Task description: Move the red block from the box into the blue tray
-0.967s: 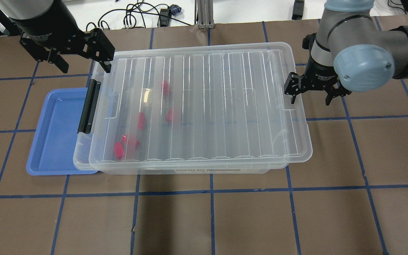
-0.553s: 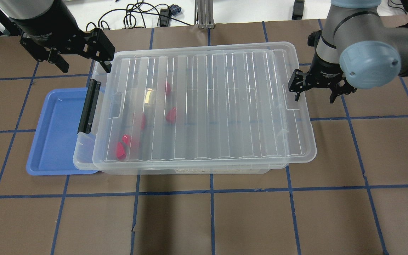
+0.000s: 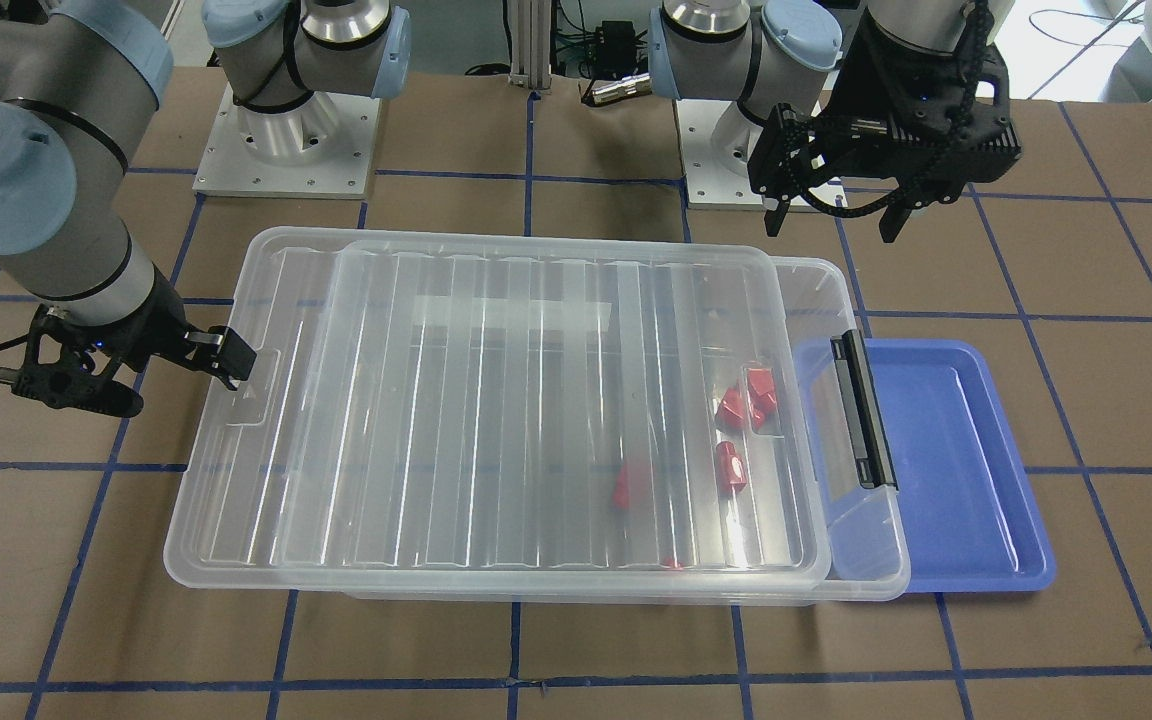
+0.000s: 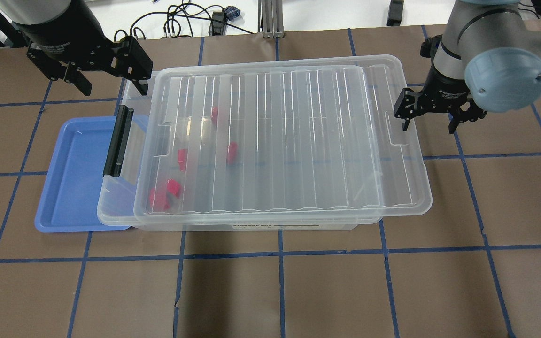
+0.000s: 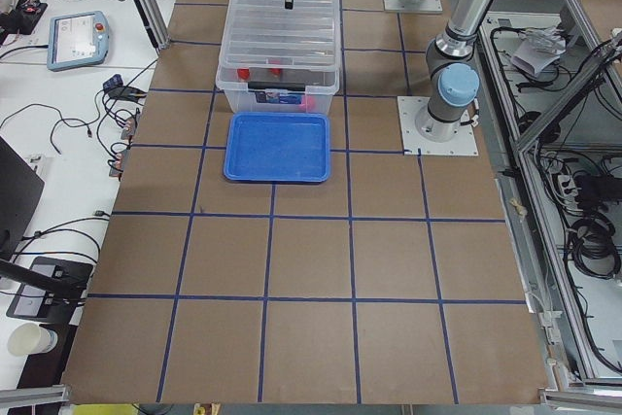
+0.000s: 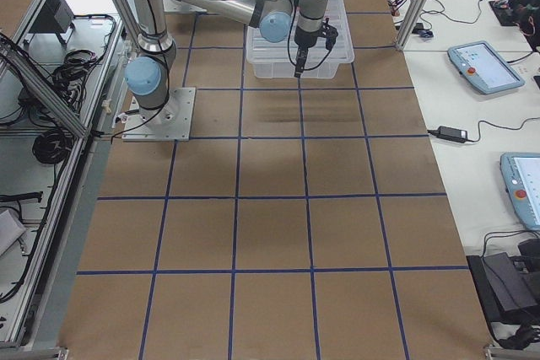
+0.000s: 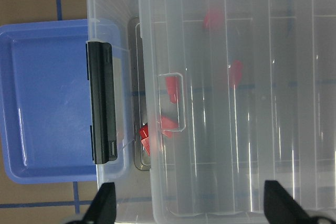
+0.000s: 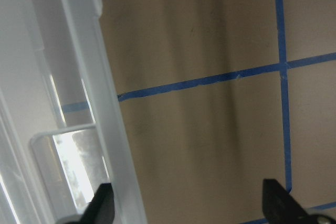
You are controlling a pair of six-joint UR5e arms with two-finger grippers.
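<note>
The clear box (image 4: 115,212) holds several red blocks (image 4: 231,152), seen through its ribbed lid (image 4: 298,141). The lid sits shifted right, which leaves a gap at the end with the black latch handle (image 4: 118,141). Two red blocks (image 7: 149,135) lie by that gap. The blue tray (image 4: 75,188) lies empty, partly under the box's left end. My right gripper (image 4: 429,124) is open, with one finger (image 8: 102,203) at the lid's right edge notch. My left gripper (image 4: 113,87) is open and empty above the box's far left corner.
The table is brown paper with a blue tape grid (image 4: 280,253). Cables and a white bench (image 4: 181,19) lie beyond the far edge. The arm bases (image 3: 286,140) stand behind the box in the front-facing view.
The right gripper moved right and slightly away, and the lid slid right with it, widening the gap at the latch end. The left arm has not moved.
</note>
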